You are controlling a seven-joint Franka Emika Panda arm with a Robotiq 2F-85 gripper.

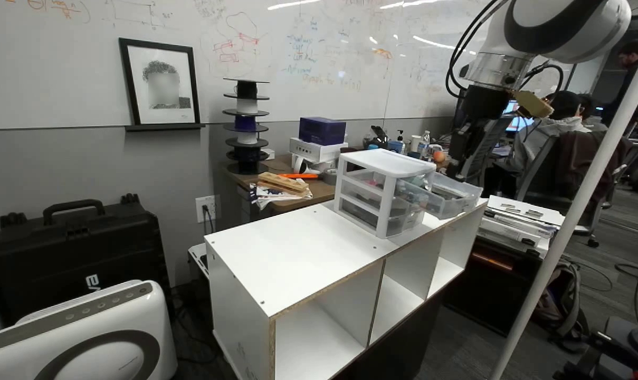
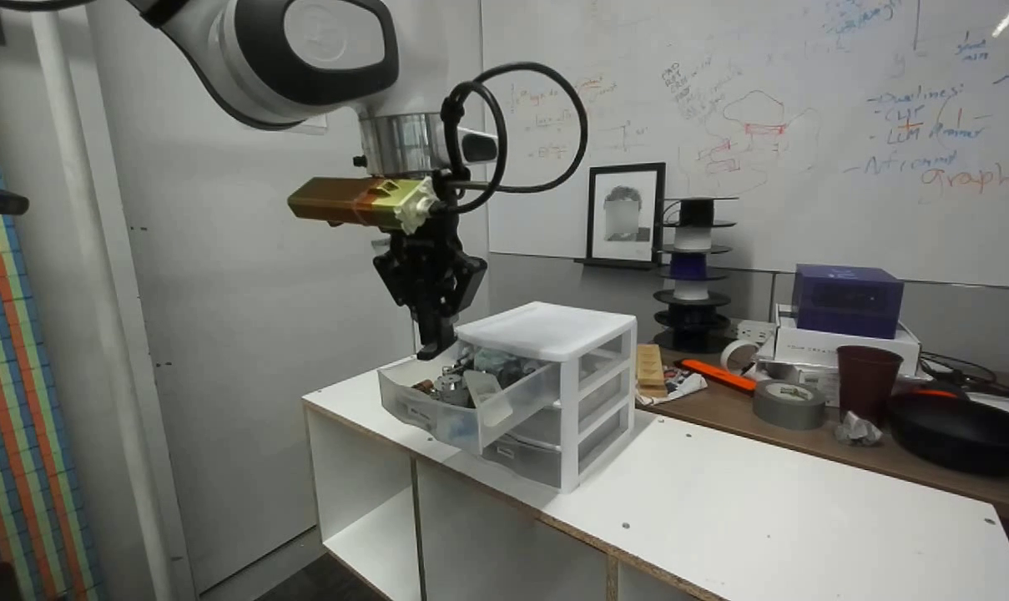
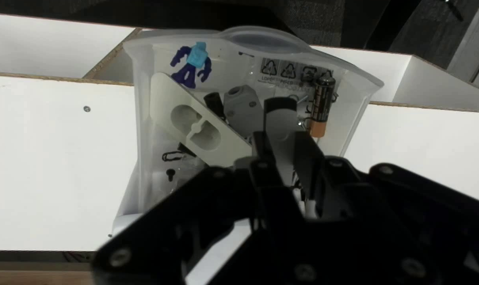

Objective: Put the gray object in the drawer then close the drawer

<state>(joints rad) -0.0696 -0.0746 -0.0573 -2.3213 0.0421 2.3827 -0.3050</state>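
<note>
Open bow-fronted drawer, translucent plastic

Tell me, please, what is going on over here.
A robot arm has its gripper above the pulled-out top drawer of a white-framed unit; the drawer holds a battery and a small purple-and-blue figure. In the wrist view, a gray object, perhaps the one to be put away, shows between the fingers, but I cannot tell whether it is held or lies below. The drawer is not yet closed.
</note>
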